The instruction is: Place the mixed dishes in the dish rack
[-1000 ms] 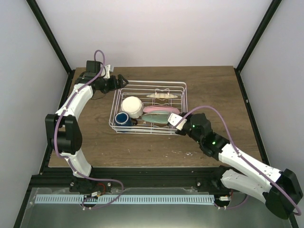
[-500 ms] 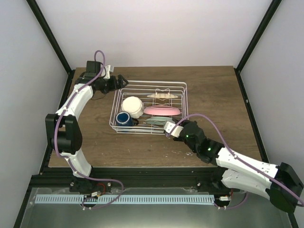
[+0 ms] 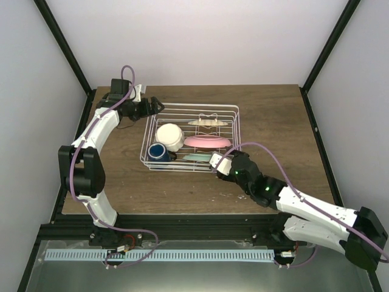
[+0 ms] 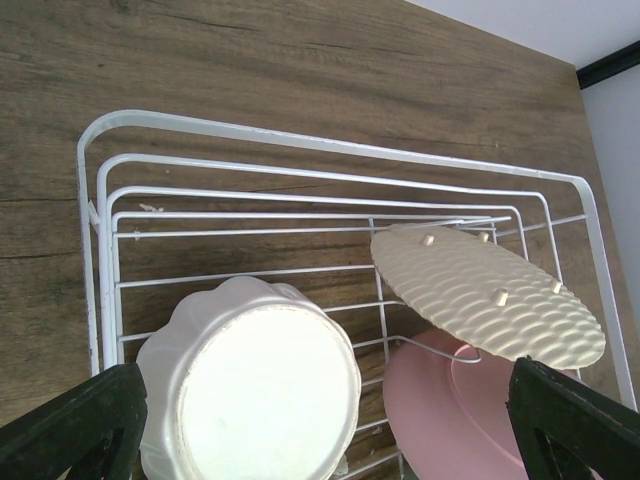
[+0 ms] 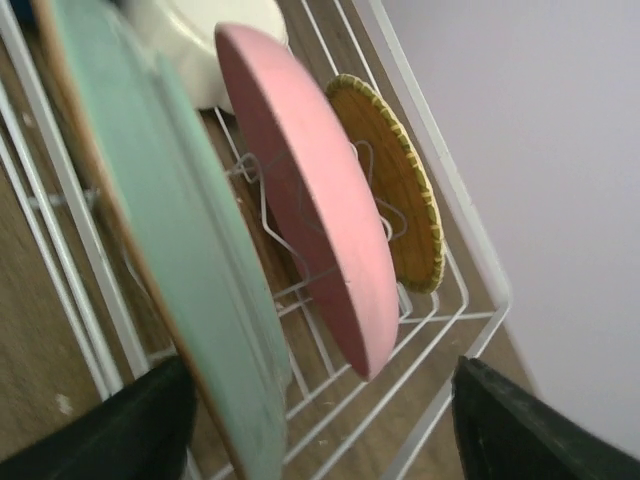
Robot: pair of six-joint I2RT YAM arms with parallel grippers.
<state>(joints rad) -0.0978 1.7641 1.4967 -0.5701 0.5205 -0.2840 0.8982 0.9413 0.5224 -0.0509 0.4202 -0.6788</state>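
Observation:
The white wire dish rack holds a dark blue mug, a cream-white bowl, a pink plate and a yellow-orange plate. A pale green plate stands on edge in the front slot. My right gripper is open at the rack's front edge. In the right wrist view the pale green plate rises just inside the left finger, with the pink plate behind it. My left gripper hangs open over the rack's back left corner, above the bowl.
The rack sits mid-table on dark wood. Its rim wire runs close past my right gripper's far finger. The left wrist view shows the rack's back rim and the pale underside of the yellow-orange plate. Black frame posts stand at the table's back corners.
My right gripper went from shut to open, letting go of the pale green plate after carrying it down and left into the front slot. The left arm has barely moved.

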